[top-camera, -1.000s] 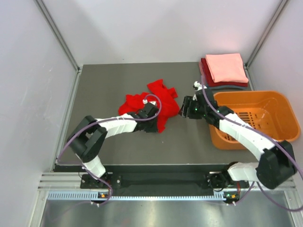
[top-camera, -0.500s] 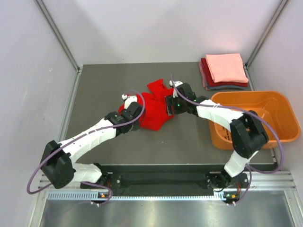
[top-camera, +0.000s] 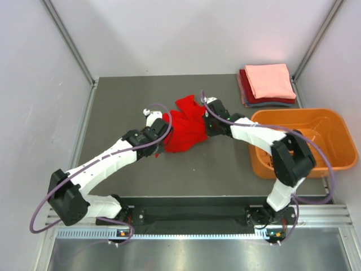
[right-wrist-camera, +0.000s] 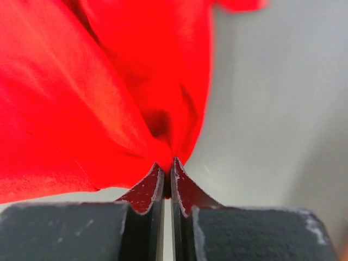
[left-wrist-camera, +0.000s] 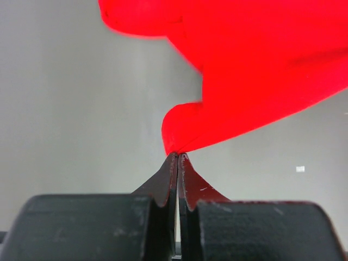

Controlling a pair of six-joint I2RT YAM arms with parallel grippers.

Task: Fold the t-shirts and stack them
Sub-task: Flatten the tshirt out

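Observation:
A bright red t-shirt (top-camera: 185, 129) hangs bunched between my two grippers over the middle of the grey table. My left gripper (top-camera: 159, 131) is shut on its left edge; the left wrist view shows the red cloth (left-wrist-camera: 261, 70) pinched at the fingertips (left-wrist-camera: 173, 163). On the shirt's right edge my right gripper (top-camera: 206, 126) is shut too, with red cloth (right-wrist-camera: 103, 98) caught between its tips (right-wrist-camera: 167, 166). Folded t-shirts (top-camera: 269, 82) lie stacked at the back right: salmon-pink on top, dark red and grey-blue under it.
An orange plastic basket (top-camera: 327, 121) stands at the right, under my right arm's elbow. White walls close the table on the left, back and right. The table's near edge (top-camera: 186, 197) runs in front of the arm bases.
The right gripper has moved down to the shirt and shut on its right edge. The left gripper has carried its edge up and left, lifting the shirt.

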